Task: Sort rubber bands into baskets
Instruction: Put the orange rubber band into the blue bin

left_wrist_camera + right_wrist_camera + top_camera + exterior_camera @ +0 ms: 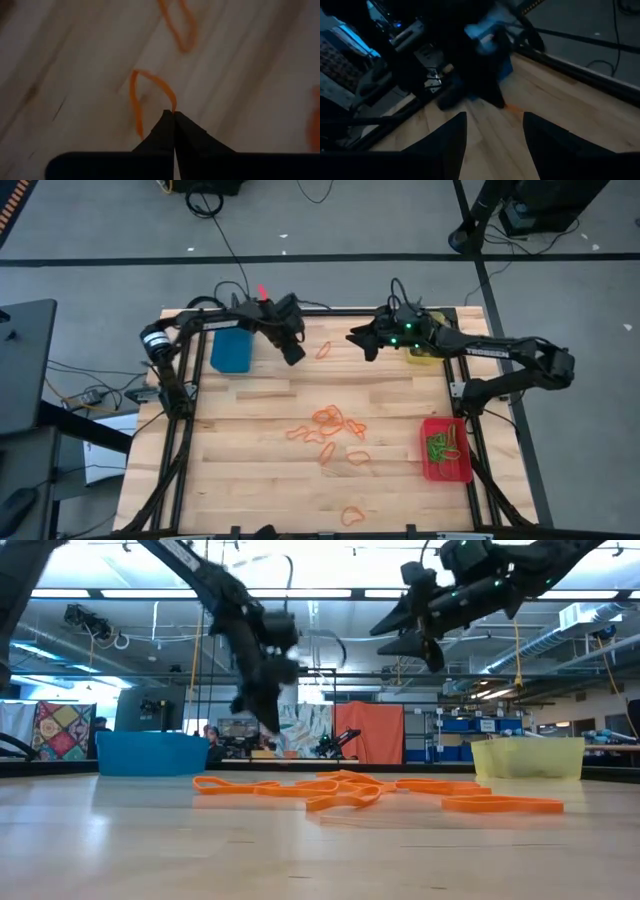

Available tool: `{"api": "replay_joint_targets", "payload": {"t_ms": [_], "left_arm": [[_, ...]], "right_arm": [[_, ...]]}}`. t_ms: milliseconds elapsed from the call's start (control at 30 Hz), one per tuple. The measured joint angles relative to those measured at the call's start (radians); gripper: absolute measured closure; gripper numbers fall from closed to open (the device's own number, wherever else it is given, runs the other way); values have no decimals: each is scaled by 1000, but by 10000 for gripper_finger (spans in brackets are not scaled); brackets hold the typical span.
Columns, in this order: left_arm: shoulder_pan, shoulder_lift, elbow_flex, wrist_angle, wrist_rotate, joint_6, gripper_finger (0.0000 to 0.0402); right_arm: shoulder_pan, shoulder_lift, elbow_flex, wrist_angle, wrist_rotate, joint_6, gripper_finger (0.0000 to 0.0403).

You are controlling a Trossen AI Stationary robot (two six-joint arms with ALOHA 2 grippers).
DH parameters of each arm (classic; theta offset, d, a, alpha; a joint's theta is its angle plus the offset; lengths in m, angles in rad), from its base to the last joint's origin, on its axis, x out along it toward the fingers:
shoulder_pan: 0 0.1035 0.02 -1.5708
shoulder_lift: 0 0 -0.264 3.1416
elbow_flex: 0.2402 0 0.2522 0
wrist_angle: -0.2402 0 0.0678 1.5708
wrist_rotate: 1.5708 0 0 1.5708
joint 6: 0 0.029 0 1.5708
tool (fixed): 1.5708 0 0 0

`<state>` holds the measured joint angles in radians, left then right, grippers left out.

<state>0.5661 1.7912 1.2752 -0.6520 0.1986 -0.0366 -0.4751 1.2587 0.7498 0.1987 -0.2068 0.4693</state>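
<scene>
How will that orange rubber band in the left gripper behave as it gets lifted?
Probably floppy: the orange rubber band is a thin loop held bent above the table, so it should droop. It looks very light. The left gripper is shut at its edge, a thin pinch that might slip.

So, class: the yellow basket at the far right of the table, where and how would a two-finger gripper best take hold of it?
Grip the yellow basket by its thin upright wall at the rim, one finger inside and one outside, coming straight down from above. It stands upright and open-topped, and its body probably looks too wide to span. The right gripper hovers nearby, open.
</scene>
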Motion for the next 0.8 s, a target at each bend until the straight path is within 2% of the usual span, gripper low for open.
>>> {"api": "replay_joint_targets", "payload": {"t_ms": [167,300,367,467,533,633,800], "left_arm": [[45,-126,6,-101,-38,11,399],[91,-215,6,-204,-67,22,400],[106,-248,6,-254,-120,36,400],[124,-276,5,-333,-261,58,400],[137,-283,1,-367,-292,66,400],[159,-287,-28,-384,-268,70,400],[188,-289,-84,-421,-266,55,400]], "right_arm": [[0,112,0,21,-8,37,197],[1,229,3,152,-51,76,197],[5,289,25,165,-46,74,197],[5,386,94,164,-31,57,197],[3,459,158,158,-30,32,197],[2,561,280,47,-26,-21,197],[-7,682,513,-369,-18,-178,201]]}}
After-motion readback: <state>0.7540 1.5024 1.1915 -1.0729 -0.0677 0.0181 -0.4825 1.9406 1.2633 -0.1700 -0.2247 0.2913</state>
